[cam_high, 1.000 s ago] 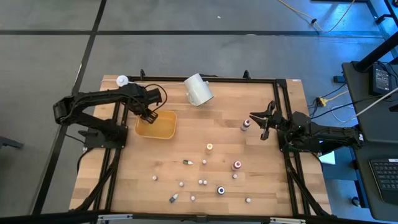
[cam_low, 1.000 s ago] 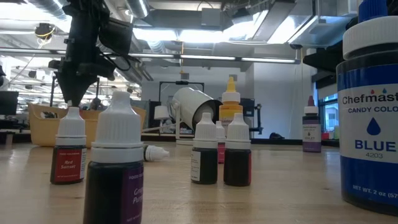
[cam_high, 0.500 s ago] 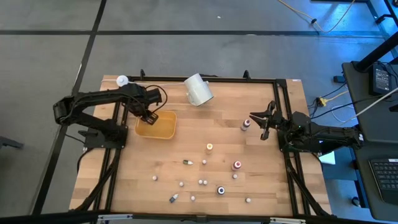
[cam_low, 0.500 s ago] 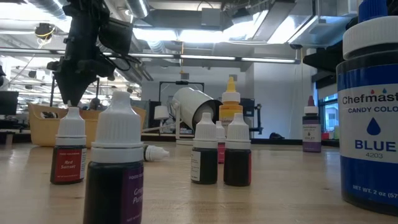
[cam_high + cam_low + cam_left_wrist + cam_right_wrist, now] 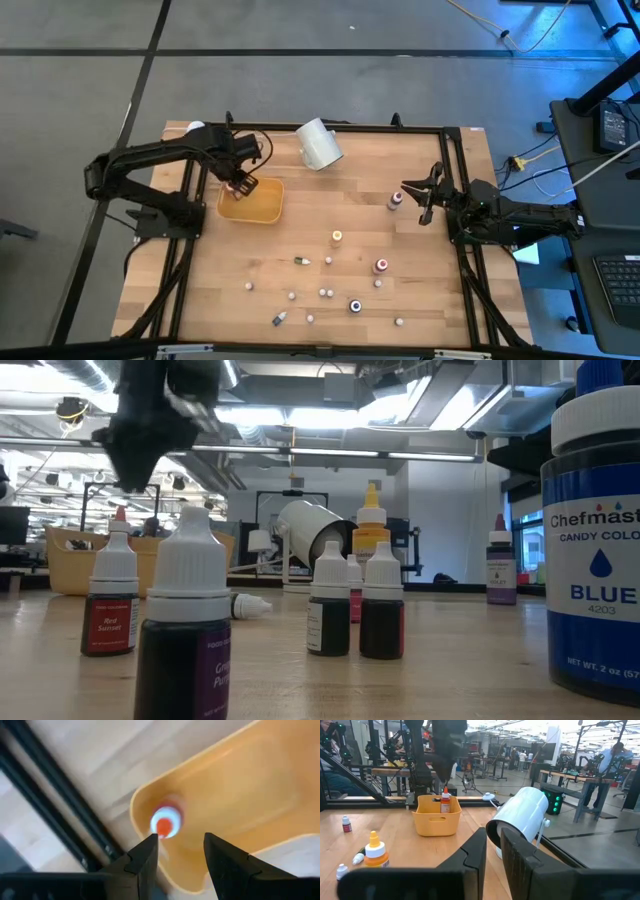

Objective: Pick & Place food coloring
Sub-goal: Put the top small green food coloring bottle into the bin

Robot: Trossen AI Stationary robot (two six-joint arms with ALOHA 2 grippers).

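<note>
A: Left gripper (image 5: pixel 243 183) sits upper left in the high view, over the far-left corner of the yellow tray (image 5: pixel 262 207). Fingers (image 5: pixel 145 862) part-open, nothing between them in the wrist view.

B: Bottle?

A: One red-capped food coloring bottle (image 5: pixel 166 822) stands upright inside the tray, by its corner wall, below the gap between the fingers. Right wrist view shows the same bottle (image 5: pixel 445 803) poking above the rim.

B: Touching the gripper?

A: Looks apart, though the wrist view is blurred there.

B: Right gripper?

A: Right gripper (image 5: pixel 424 195) at centre right of the high view, fingers nearly closed, empty, just beside a pink-capped bottle (image 5: pixel 396 198).

B: The rest?

A: Loose bottles (image 5: pixel 327 292) scattered across the lower centre of the table (image 5: pixel 430 300). White lamp stands at upper centre.
</note>
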